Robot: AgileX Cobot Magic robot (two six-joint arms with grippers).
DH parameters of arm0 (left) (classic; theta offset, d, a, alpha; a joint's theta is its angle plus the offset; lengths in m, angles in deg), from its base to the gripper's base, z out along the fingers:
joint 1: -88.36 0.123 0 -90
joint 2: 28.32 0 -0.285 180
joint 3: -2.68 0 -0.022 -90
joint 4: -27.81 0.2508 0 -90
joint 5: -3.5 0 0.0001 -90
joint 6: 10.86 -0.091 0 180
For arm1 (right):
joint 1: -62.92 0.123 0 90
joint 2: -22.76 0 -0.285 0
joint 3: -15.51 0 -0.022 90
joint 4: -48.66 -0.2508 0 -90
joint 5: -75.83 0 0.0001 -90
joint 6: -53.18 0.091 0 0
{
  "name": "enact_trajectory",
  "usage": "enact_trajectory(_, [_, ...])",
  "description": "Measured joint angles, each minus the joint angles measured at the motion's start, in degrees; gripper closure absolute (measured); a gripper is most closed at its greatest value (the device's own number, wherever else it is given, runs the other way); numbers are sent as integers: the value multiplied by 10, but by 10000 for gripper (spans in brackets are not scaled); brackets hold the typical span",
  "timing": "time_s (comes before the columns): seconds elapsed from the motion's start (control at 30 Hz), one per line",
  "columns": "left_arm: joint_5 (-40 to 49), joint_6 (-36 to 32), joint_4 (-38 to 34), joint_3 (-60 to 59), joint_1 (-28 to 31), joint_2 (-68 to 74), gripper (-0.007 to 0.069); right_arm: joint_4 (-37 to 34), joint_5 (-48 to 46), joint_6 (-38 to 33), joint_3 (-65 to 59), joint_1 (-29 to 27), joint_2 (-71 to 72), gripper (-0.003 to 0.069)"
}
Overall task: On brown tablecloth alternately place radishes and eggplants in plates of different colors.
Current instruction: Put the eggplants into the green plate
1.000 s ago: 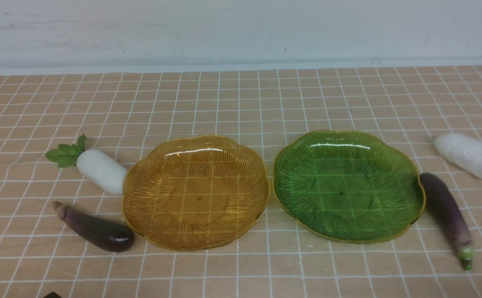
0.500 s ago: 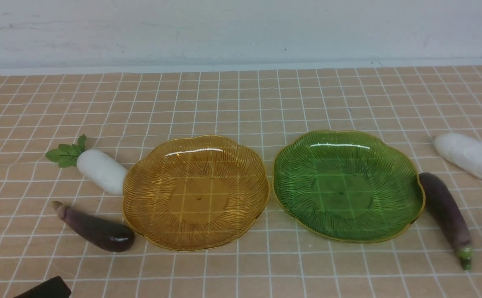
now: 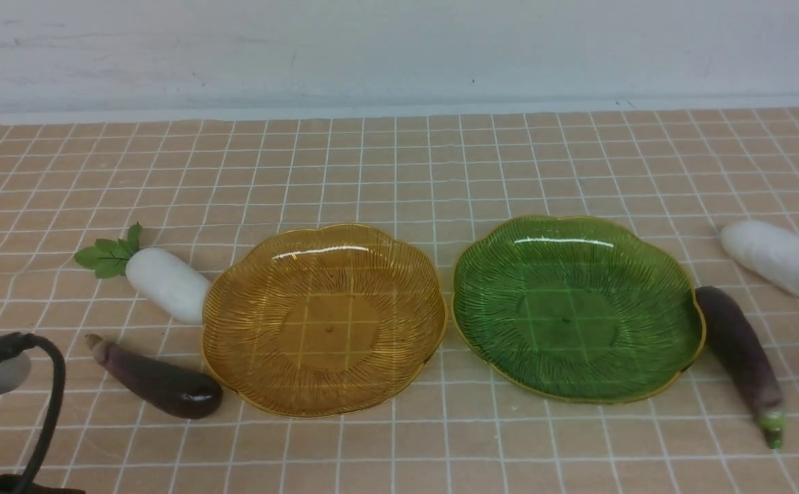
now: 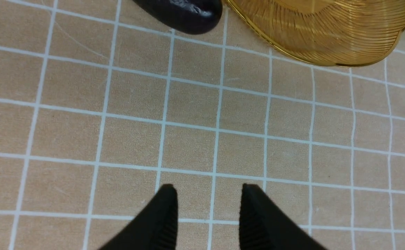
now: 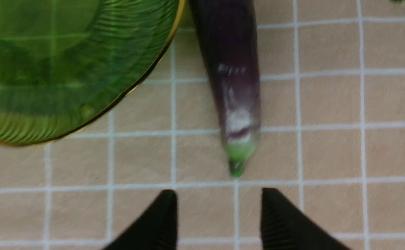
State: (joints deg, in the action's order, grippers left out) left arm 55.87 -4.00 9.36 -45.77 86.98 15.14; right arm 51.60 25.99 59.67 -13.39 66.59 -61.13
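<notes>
Both arms just arrived; left hand (image 4: 208, 190) spread, an eggplant (image 4: 185, 14) ahead of it; right hand (image 5: 219, 192) spread, the green-tipped eggplant (image 5: 233, 76) just before it. Amber plate (image 3: 324, 322) and green plate (image 3: 577, 309) bare; picking looks imminent.

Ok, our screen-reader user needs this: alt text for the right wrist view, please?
A purple eggplant lies on the brown checked tablecloth, its green stem tip pointing at the open gap between the right gripper's two black fingers. A green plate sits beside it.
</notes>
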Motion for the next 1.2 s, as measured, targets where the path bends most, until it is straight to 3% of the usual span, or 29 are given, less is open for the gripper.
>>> enact_trajectory(0.1, [0,0,0,0,0,0,352,28,14,-2,27,0,-76,164])
enact_trajectory(0.43, [0,-1,1,0,0,0,341,61,93,-2,34,0,-227,148])
enact_trajectory(0.53, [0,-1,1,0,0,0,341,69,101,6,35,0,-248,185])
enact_trajectory(0.73, [4,-1,1,0,0,0,341,81,86,19,42,0,-249,386])
enact_trajectory(1.0, [9,-1,2,0,0,0,341,98,-30,55,107,1,-163,375])
enact_trajectory(1.2, [11,-1,2,0,0,0,341,-29,14,-31,155,47,-104,375])
